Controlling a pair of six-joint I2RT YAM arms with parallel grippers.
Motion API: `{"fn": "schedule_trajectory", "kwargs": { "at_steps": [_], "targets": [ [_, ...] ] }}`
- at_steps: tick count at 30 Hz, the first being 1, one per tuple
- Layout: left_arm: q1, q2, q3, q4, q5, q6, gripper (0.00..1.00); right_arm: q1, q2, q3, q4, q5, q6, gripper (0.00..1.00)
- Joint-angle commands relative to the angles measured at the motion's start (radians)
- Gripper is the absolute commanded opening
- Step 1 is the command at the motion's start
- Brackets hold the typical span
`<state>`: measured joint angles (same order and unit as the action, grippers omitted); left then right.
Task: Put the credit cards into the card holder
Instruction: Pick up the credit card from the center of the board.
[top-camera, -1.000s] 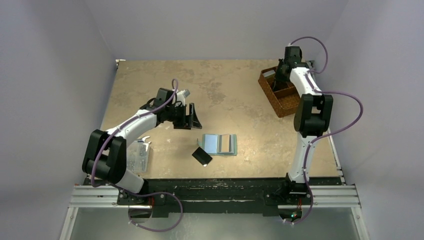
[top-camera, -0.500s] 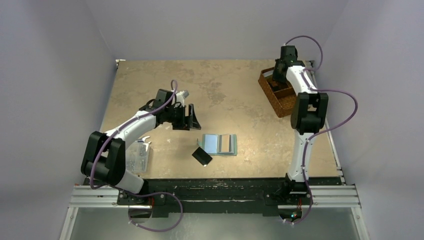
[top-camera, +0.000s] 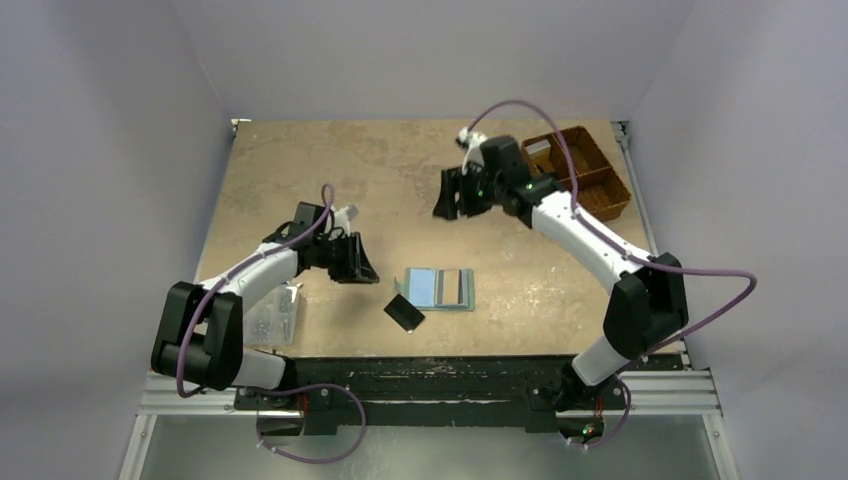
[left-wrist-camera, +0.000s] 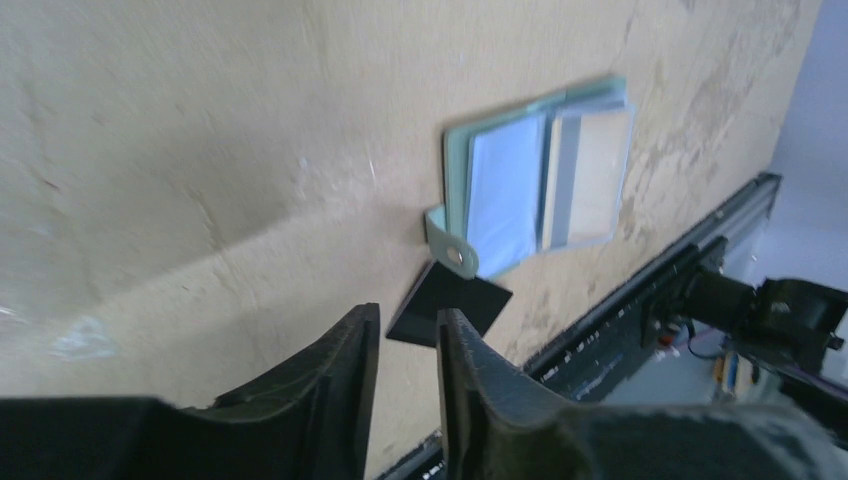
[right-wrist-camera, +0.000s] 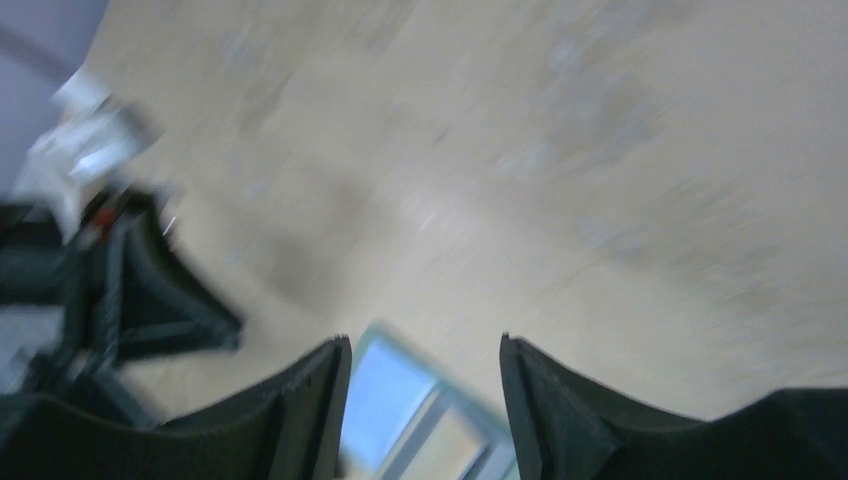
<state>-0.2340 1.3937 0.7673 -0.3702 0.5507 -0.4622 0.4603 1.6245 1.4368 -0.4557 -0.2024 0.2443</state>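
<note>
The card holder (top-camera: 437, 288) lies open on the table, pale blue-green inside, with its snap tab (left-wrist-camera: 456, 256) at the near left corner. A pale tan credit card (left-wrist-camera: 598, 172) sits in its right half. A black card (top-camera: 404, 313) lies flat just beside that tab, also seen as the black card (left-wrist-camera: 452, 303). My left gripper (top-camera: 352, 262) hovers left of the holder; its fingers (left-wrist-camera: 365, 335) stand a narrow gap apart with nothing between. My right gripper (top-camera: 450, 195) hangs open and empty over the table behind the holder, and the card holder (right-wrist-camera: 400, 400) shows blurred between its fingers.
A brown woven basket (top-camera: 580, 178) stands at the back right corner. A clear plastic box (top-camera: 272, 312) of small parts sits at the near left, beside the left arm. The table's front rail (left-wrist-camera: 640, 290) runs just in front of the black card.
The right arm swung from the basket to the middle of the table and its jaws opened. The left gripper drew back toward the near left and its jaws narrowed.
</note>
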Motion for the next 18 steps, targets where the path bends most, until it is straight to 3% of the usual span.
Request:
{"fn": "schedule_trajectory", "kwargs": {
  "at_steps": [1, 4, 9, 18],
  "targets": [
    [-0.068, -0.023, -0.075, 0.057, 0.12, -0.083, 0.25, 0.083, -0.063, -0.278, 0.133, -0.323, 0.147, 0.66],
    [-0.147, -0.032, -0.112, 0.074, 0.069, -0.146, 0.17, 0.167, -0.118, -0.425, 0.258, -0.366, 0.26, 0.68],
    [-0.174, -0.099, -0.229, 0.16, 0.034, -0.263, 0.16, 0.254, -0.169, -0.61, 0.471, -0.361, 0.423, 0.71],
    [-0.178, -0.051, -0.318, 0.328, 0.05, -0.345, 0.1, 0.318, -0.177, -0.702, 0.51, -0.265, 0.446, 0.7]
  ]
}}
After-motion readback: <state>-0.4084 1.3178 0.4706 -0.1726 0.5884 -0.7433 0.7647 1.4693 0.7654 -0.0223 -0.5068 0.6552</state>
